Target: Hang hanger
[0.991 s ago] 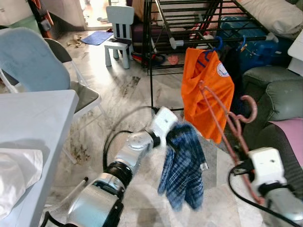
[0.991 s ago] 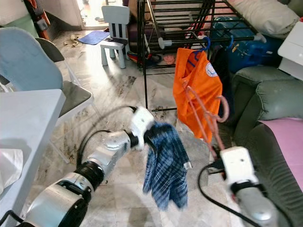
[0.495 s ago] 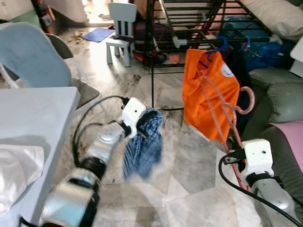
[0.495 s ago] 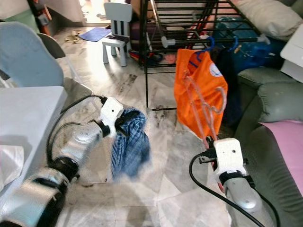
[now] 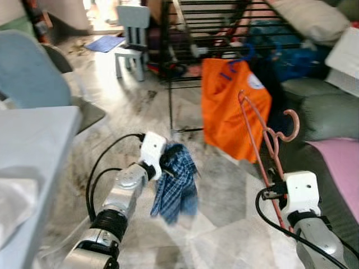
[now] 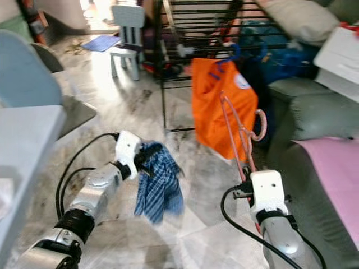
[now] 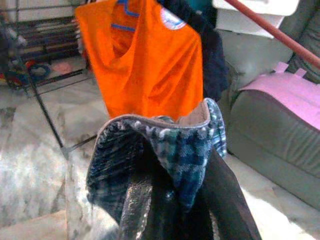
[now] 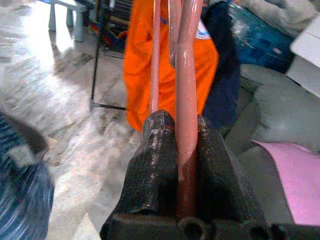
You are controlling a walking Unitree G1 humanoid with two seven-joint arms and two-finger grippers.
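Right hand [image 8: 175, 150] clamped on pink hanger [image 5: 263, 140], hook up, near drying rack [image 5: 224, 22] w/ orange shirt [image 5: 230, 106]; left hand [image 5: 162, 162] grips blue plaid cloth [image 5: 176, 185], probably dressing the hanger first.

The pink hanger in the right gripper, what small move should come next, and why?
Probably bring the blue plaid cloth in the left gripper across toward the pink hanger. The right gripper is shut on one of the hanger's shoulder arms, holding it upright and bare, while the cloth dangles apart from it. The drying rack, with an orange shirt on it, stands farther off.
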